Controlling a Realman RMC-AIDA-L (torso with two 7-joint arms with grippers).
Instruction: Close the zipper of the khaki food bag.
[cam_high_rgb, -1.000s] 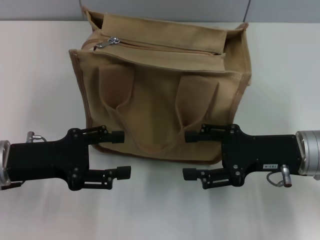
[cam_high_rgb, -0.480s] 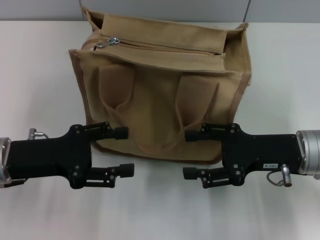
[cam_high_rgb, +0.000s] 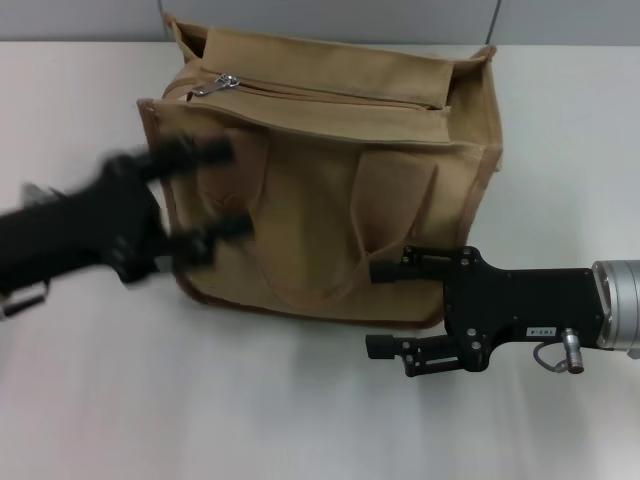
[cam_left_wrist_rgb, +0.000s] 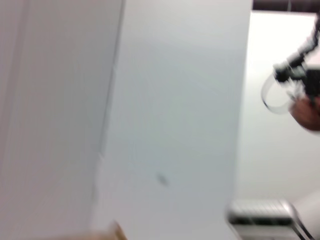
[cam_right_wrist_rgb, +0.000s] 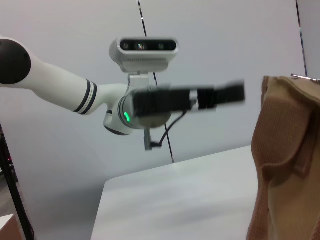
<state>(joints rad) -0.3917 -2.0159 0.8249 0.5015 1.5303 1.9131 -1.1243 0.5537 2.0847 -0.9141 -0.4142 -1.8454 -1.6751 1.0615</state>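
The khaki food bag (cam_high_rgb: 330, 200) stands upright on the white table, its handles hanging down its front. Its zipper (cam_high_rgb: 330, 97) runs along the top panel, with the silver pull tab (cam_high_rgb: 222, 83) at the bag's left end. My left gripper (cam_high_rgb: 225, 188) is blurred by motion and open, raised in front of the bag's left handle. Beside the bag's lower right corner, my right gripper (cam_high_rgb: 378, 308) stands open and holds nothing. The right wrist view shows the bag's side (cam_right_wrist_rgb: 285, 160) and the left gripper (cam_right_wrist_rgb: 222, 96) in the air beside it.
The white table (cam_high_rgb: 300, 420) stretches in front of the bag and to both sides. A grey wall (cam_high_rgb: 350, 20) rises close behind the bag. The left wrist view shows blurred wall panels (cam_left_wrist_rgb: 170, 125).
My left arm has swung up and toward the bag, from low on the table to the level of the handles. The right arm and the bag have not moved.
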